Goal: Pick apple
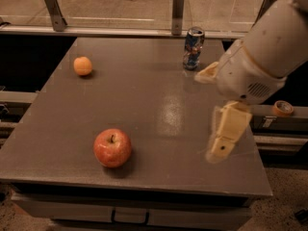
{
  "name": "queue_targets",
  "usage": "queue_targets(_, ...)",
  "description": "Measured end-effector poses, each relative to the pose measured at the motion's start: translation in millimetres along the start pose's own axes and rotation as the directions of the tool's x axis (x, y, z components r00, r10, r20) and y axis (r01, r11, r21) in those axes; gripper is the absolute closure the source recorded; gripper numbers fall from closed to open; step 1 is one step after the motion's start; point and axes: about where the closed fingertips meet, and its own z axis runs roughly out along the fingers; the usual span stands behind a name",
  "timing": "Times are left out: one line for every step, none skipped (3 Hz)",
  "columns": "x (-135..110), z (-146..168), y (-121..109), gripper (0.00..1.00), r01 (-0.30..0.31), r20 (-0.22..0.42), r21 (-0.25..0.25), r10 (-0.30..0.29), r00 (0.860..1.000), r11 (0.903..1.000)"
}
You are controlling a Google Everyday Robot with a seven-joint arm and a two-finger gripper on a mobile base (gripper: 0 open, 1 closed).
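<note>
The single camera view looks down on a flat, matte grey-brown table (57, 129) with a smooth top that carries a dull patch of reflected light near its middle. Below its near edge is a pale front panel with a thin dark drawer handle (129, 216). The round red apple (112, 147), its glossy skin flecked with yellow and a short dark stem standing in its dimple, sits upright on the table near the front edge, left of centre, with nothing touching it. A smaller, plain round orange fruit (83, 65) lies well apart from it, towards the far left of the tabletop. A cylindrical metal drink can with blue and red print (193, 48) stands upright near the far edge, right of centre. The robot's bulky, smooth white plastic arm (269, 47) comes in from the upper right. From it the cream-coloured, blocky gripper (224, 134) hangs over the right side of the table, well apart from the apple and holding nothing that can be seen. It is fully open. Beyond the table's right edge an orange-brown roll of tape (282, 108) lies flat on a ledge.
</note>
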Motion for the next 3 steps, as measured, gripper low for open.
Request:
queue_targets(-45.7,39.0,29.8,0.00,0.085,0.122,-0.084,-0.074,0.990,0.9928)
queue_targets(-84.2,74.4,45.4,0.00,0.150,0.234,-0.125,-0.118,0.965,0.9807)
queue_targets(-112.8,100.4,46.4,0.00,0.181,0.312,-0.138,-0.131,0.941,0.9737)
